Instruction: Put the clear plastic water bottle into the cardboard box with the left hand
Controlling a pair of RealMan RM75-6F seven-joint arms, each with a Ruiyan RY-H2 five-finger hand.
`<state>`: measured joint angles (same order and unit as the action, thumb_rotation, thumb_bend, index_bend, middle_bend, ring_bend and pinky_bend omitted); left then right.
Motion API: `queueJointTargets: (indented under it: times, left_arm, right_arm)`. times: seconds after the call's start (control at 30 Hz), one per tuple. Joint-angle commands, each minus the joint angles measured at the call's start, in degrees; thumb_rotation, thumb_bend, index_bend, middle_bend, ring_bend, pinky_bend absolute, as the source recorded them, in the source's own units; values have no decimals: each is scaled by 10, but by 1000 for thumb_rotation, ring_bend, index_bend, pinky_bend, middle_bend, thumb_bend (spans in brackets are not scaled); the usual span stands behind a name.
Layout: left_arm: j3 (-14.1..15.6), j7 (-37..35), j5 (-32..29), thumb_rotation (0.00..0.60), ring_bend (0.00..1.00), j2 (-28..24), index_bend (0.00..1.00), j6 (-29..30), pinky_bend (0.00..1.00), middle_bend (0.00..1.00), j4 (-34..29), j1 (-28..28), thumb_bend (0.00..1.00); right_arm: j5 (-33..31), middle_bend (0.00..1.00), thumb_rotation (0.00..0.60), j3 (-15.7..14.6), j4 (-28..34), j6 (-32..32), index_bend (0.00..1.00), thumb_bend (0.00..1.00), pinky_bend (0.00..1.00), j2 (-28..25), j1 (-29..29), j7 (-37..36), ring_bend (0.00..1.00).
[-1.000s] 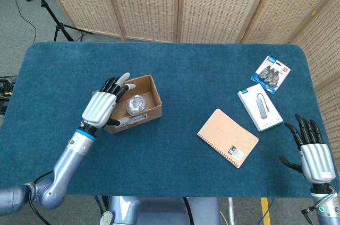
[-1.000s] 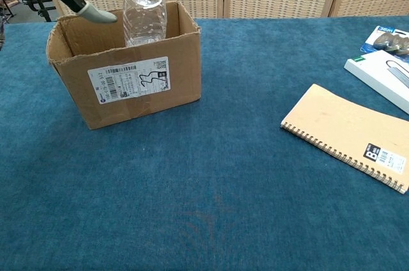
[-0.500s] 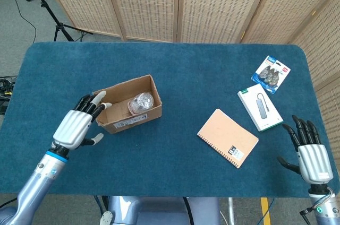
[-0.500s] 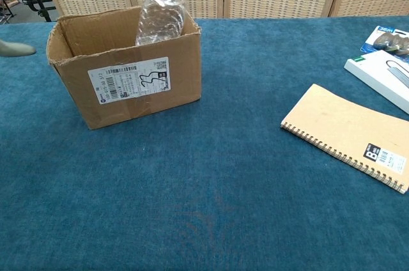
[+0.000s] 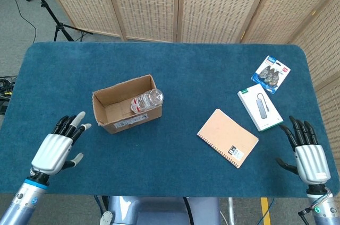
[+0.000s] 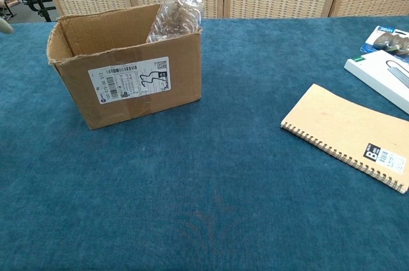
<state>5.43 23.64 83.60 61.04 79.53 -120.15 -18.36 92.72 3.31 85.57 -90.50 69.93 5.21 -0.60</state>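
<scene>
The clear plastic water bottle (image 5: 146, 101) leans tilted inside the cardboard box (image 5: 109, 113), its upper end resting over the box's right rim. From the chest view the bottle (image 6: 176, 14) pokes up above the box (image 6: 128, 82) at its right back corner. My left hand (image 5: 56, 148) hovers open, fingers spread, near the table's front left, well apart from the box. My right hand (image 5: 307, 153) is open at the front right edge of the table, holding nothing.
A tan spiral notebook (image 5: 227, 137) lies right of centre. A white boxed adapter (image 5: 259, 106) and a blister pack (image 5: 271, 73) sit at the far right. Folding screens stand behind the blue table (image 5: 175, 71).
My left hand let go of the bottle and drew back from the box toward the front left. The bottle tipped from upright to leaning on the right rim. The right hand barely moved.
</scene>
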Motion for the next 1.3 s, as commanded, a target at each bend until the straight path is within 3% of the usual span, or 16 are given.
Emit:
queueJointTargets:
  times: [0.03, 0.43, 0.63, 1.3]
  left_arm:
    - [16, 7, 12, 600, 0, 34, 228, 19, 0, 0, 40, 29, 283]
    - [26, -23, 41, 600, 0, 98, 253, 54, 0, 0, 140, 83, 294]
    - [23, -35, 70, 600, 0, 102, 254, 63, 0, 0, 157, 89, 296]
    - [4, -48, 73, 600, 0, 111, 254, 45, 0, 0, 171, 97, 296]
  right_arm:
    - [0, 0, 600, 0, 0, -1, 157, 106, 0, 0, 0, 0, 0]
    - [3, 0, 600, -1, 1, 2, 158, 106, 0, 2, 2, 5, 0]
    - [8, 0, 600, -4, 3, 0, 158, 106, 0, 2, 2, 5, 0]
    - [11, 0, 600, -10, 5, -5, 158, 107, 0, -7, -5, 1, 0]
